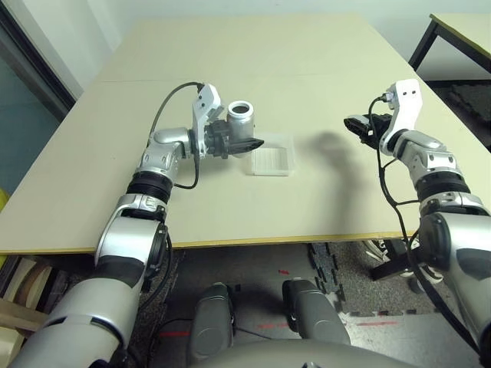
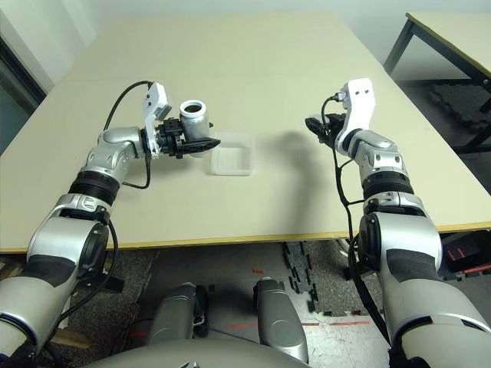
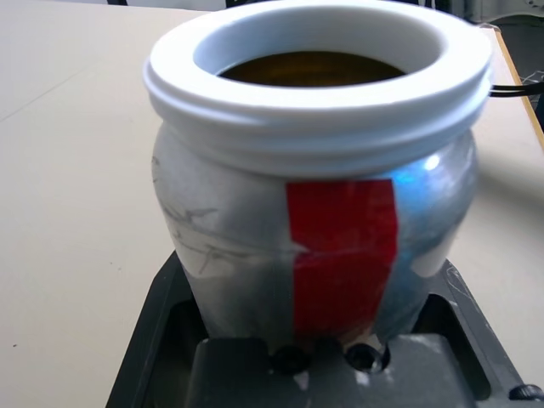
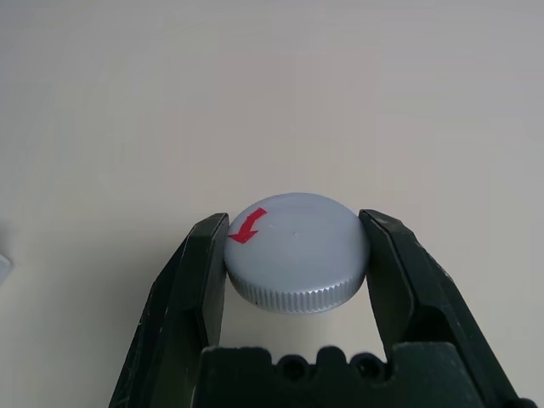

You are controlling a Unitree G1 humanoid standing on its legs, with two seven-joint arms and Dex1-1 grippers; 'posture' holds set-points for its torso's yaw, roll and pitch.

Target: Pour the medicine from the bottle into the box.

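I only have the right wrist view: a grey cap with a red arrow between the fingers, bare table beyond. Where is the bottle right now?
Observer: The bottle is upright in the left gripper, off the table, mouth open and facing up.
Operator: Where is the box from there?
Observer: The box lies flat on the table, just beside the bottle toward the right arm and a little nearer the robot.
Operator: Anything in the bottle?
Observer: The left wrist view looks into the mouth: it is dark brown inside, but single pills cannot be made out.
Operator: And my right gripper, relative to the box?
Observer: The right gripper with the cap is well off to the box's right.
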